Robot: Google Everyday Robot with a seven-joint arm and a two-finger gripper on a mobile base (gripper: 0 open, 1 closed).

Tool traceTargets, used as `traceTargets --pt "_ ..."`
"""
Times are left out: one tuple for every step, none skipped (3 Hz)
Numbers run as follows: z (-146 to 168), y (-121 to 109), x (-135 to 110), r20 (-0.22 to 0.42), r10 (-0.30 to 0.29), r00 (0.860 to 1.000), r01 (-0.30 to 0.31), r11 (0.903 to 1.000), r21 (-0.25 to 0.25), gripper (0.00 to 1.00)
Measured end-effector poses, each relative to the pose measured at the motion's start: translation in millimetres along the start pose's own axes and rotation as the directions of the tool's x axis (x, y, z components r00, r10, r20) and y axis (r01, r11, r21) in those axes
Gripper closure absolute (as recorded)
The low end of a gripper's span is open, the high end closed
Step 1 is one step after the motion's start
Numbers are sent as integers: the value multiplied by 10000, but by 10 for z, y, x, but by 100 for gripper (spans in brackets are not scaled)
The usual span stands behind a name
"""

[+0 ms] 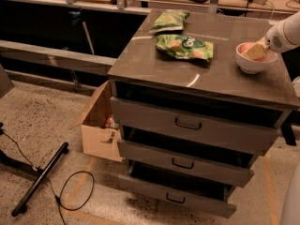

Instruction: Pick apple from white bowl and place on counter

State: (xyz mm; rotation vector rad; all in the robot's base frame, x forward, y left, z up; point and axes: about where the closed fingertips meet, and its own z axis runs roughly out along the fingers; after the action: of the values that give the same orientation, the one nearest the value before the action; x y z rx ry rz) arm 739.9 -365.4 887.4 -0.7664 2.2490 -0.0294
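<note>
The gripper [257, 51] reaches in from the three o'clock edge of the scene on its white arm [287, 33], its tan tip dipped inside the white bowl [253, 65]. I cannot tell whether it is open or closed. The apple [243, 48] sits in the bowl at the tip's nine o'clock, seemingly touching it, though that part is hard to make out. The bowl stands on the counter [225, 81] near its right rim. At the bowl's nine o'clock lies a green snack bag [184, 47], and a second green bag [168, 21] lies at ten o'clock, farther back. Below, three drawers [187, 125] stand partly pulled out. At the cabinet's eight o'clock, a cardboard box [99, 135] rests on the floor.
</note>
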Motion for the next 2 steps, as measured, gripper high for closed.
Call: traceTargets --pt "2 -13 -38 47 -116 9999 115 9999 82 87" --pt "-44 -57 -159 174 -271 9995 266 9993 266 100"
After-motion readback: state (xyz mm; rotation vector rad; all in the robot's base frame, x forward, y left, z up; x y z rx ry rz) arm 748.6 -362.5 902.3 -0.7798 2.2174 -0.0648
